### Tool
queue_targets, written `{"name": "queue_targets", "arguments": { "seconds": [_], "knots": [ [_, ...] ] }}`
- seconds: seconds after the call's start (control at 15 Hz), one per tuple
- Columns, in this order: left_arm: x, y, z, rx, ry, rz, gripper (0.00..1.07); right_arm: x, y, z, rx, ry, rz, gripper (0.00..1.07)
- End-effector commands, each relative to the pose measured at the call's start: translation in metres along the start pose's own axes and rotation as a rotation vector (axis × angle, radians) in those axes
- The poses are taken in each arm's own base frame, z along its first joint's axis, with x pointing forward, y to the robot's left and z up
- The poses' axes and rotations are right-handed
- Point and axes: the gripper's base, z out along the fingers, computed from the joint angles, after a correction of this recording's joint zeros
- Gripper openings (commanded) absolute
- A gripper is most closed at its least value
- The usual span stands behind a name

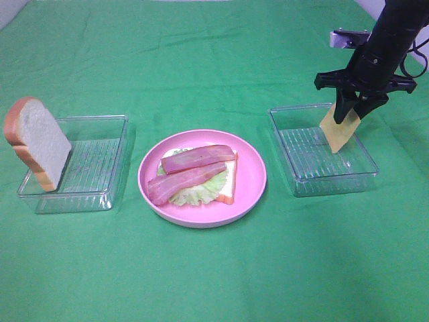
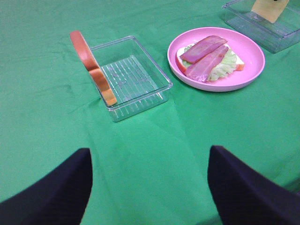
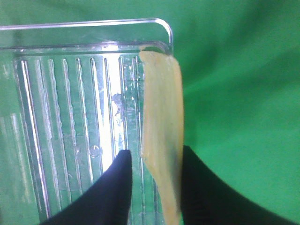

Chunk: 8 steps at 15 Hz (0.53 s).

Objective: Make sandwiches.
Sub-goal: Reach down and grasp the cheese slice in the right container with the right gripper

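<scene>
Green cloth over the bench fills the foreground. Three containers stand on it in a row: a clear left tray, a round pink plate in the middle, and a clear right tray. Each sits a little apart from the next.

At the outer end of the left tray a white bread slice with an orange-brown crust stands on edge, slightly tilted, against the end wall. Whether its foot sits inside the wall or just outside it I cannot tell.

The plate carries the open half of the sandwich. A bottom bread slice lies flat, with a pale green lettuce leaf spread over it. On the leaf the far bacon strip and the near bacon strip lie side by side, slanting across the plate.

In the right tray a square yellow cheese slice stands up on edge and tilted, its lower corner down inside the tray above the ribbed floor. I cannot tell whether that corner touches the floor.

The right arm comes down from the far right, and the right jaws straddle the upper part of the cheese slice. In the right wrist view the dark fingers flank the slice. One lies against its face and the other sits just beside it with a thin gap. The jaws are drawn in narrow, but I cannot tell whether they truly grip the slice.

The left jaws show only in the left wrist view. Their two fingers stand wide apart above bare cloth, well apart from the left tray and the upright bread slice.
</scene>
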Motion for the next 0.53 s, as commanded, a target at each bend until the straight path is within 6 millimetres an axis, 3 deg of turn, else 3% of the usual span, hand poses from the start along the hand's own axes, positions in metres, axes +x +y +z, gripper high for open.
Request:
{"name": "queue_targets", "arguments": {
  "seconds": [0.07,0.2,0.53],
  "knots": [
    [0.000,0.000,-0.001,0.001,-0.017,-0.001,0.67,0.000,-0.003,0.001,0.021,-0.001,0.013,0.14],
    [0.000,0.000,-0.001,0.001,-0.017,-0.001,0.67,0.000,-0.005,0.000,0.039,-0.005,0.024,0.00],
    [0.000,0.000,-0.001,0.001,-0.017,-0.001,0.67,0.002,-0.003,-0.011,0.038,-0.015,0.022,0.00]
  ]
}}
